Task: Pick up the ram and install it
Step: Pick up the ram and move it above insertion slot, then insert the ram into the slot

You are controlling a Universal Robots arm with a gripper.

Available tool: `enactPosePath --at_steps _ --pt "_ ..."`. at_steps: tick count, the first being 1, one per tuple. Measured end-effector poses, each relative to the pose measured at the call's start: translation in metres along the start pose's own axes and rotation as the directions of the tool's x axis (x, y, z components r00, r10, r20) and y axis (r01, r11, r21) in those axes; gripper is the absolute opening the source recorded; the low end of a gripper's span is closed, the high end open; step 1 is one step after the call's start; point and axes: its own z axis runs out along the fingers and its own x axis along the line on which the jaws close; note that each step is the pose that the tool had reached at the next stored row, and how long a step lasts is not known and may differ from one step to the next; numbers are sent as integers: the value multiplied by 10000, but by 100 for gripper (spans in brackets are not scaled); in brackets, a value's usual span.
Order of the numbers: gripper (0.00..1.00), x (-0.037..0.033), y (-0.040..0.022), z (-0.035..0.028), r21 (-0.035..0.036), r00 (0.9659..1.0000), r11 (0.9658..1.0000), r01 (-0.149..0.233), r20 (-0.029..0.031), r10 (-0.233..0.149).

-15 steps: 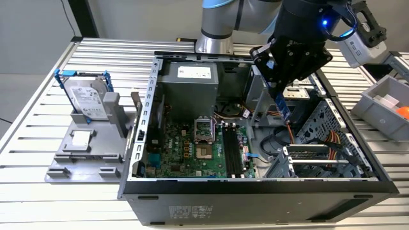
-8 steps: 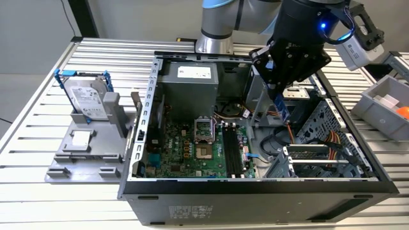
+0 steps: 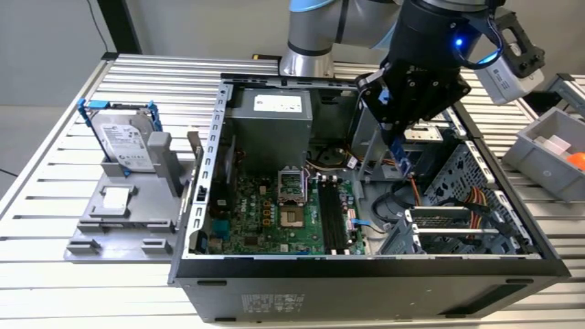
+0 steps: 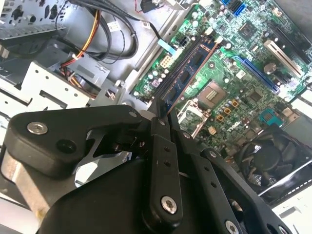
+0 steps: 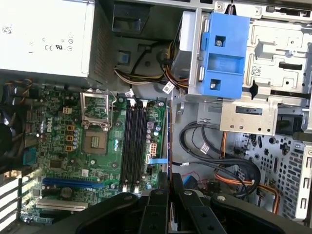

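Note:
My gripper [image 3: 395, 140] is shut on the ram [image 3: 401, 159], a thin blue circuit stick with dark chips, and holds it above the open computer case. In the second wrist view the ram [image 4: 189, 77] reaches out from the closed fingertips of the gripper [image 4: 160, 117] over the green motherboard [image 4: 243, 73]. The first wrist view shows the ram [image 5: 169, 141] edge-on, sticking out of the gripper [image 5: 169, 178], beside the black memory slots [image 5: 134, 144] and not in them. In the exterior view the slots [image 3: 333, 223] lie lower and toward that view's left of the gripper.
A silver hard drive in a blue frame [image 3: 123, 140] stands on a grey fixture outside the case. Inside are the power supply [image 5: 44, 34], the processor socket [image 5: 95, 141], a blue drive-bay latch [image 5: 224, 53] and orange and black cables [image 5: 243, 180]. A grey bin [image 3: 553, 151] sits at the exterior view's right.

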Motion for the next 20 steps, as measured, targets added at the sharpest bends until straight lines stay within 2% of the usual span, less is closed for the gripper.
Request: enactPosePath --at_steps 7,20 --pt "0 5 1 64 3 10000 10000 0 0 0" --pt "0 57 2 291 5 10000 10000 -36 -4 36"
